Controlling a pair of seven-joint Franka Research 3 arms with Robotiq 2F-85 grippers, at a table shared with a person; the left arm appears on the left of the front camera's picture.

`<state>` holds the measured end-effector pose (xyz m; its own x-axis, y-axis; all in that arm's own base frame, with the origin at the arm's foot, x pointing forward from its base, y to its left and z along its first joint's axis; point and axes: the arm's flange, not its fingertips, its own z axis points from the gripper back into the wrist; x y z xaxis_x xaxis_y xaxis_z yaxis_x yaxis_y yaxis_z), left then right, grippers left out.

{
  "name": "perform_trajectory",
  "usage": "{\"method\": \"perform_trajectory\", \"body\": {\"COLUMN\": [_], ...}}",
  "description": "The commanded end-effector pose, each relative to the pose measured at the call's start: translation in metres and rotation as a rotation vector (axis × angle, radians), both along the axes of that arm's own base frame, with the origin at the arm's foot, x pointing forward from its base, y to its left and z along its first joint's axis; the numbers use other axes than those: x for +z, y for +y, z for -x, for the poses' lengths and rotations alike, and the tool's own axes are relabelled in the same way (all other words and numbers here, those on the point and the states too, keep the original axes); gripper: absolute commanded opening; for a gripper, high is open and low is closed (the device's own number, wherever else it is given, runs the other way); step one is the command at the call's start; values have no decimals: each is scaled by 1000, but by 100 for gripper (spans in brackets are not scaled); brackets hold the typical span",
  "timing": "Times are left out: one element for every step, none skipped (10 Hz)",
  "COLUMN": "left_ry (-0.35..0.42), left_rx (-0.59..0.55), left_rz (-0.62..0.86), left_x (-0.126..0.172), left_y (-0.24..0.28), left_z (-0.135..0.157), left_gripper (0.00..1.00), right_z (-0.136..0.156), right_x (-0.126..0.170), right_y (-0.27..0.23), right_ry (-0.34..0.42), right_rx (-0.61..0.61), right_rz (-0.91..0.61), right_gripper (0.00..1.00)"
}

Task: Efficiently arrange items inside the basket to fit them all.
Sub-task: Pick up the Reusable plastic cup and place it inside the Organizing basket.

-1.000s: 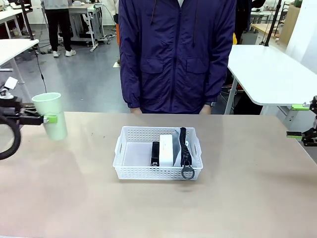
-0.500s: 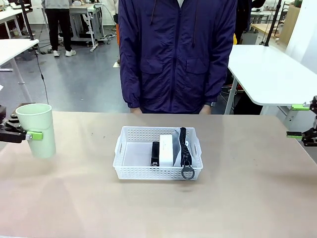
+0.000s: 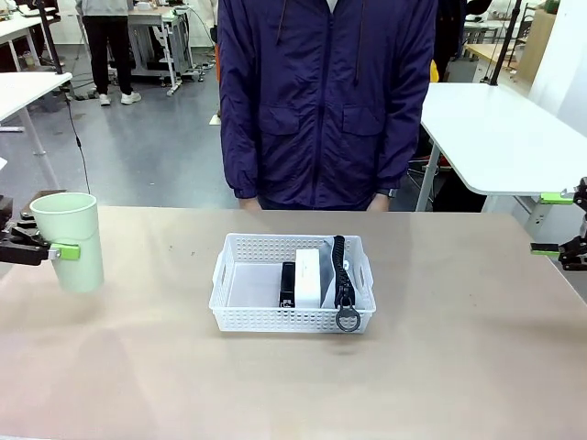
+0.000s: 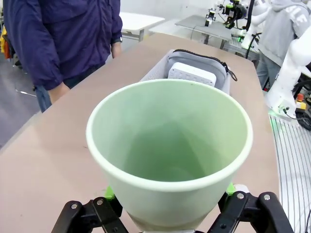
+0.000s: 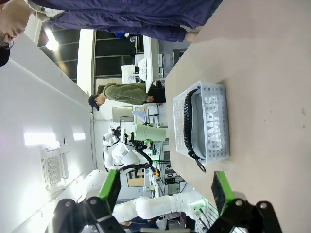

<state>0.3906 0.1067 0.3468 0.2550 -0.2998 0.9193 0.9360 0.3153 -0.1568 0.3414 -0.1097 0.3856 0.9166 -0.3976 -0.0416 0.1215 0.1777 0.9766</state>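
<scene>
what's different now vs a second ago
The left gripper, shut on the pale green cup, carried it outward toward the table's left edge and nearer the front camera. The basket, stapler, white box and pouch stayed put; the right gripper stayed open.

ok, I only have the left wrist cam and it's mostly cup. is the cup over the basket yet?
Observer: No. In the front view the left pincer holds the cup upright near the table's left edge, well clear of the basket.
Operator: Room left in there?
Observer: Yes. The basket's left part is bare. A stapler, a white box and a pouch stand side by side in the right part.
Operator: Right arm in the way?
Observer: No. The right pincer is open and holds nothing, off by the table's right edge.
</scene>
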Motion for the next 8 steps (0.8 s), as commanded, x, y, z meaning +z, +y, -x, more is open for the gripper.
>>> {"method": "perform_trajectory", "body": {"left_ry": [0,2,-18,-14,46,166,209,342], "left_rx": [0,-91,-110,-149,-166,-147,-124,-32], "left_rz": [0,13,-43,-91,-145,-175,-142,-94], "left_x": [0,19,42,64,85,101,117,131], "left_y": [0,-20,-43,-67,-98,-125,-157,-192], "left_z": [0,12,27,40,51,55,59,64], "left_gripper": [88,88,88,88,88,88,88,88], "right_z": [1,1,1,1,1,1,1,1], "right_x": [5,5,5,5,5,5,5,5], "right_y": [0,0,0,0,0,0,0,0], "right_ry": [8,8,8,8,8,8,8,8], "right_rx": [-2,-2,-2,-2,-2,-2,-2,-2], "right_rz": [-10,-10,-10,-10,-10,-10,-10,-10], "right_gripper": [100,100,100,100,100,100,100,100]}}
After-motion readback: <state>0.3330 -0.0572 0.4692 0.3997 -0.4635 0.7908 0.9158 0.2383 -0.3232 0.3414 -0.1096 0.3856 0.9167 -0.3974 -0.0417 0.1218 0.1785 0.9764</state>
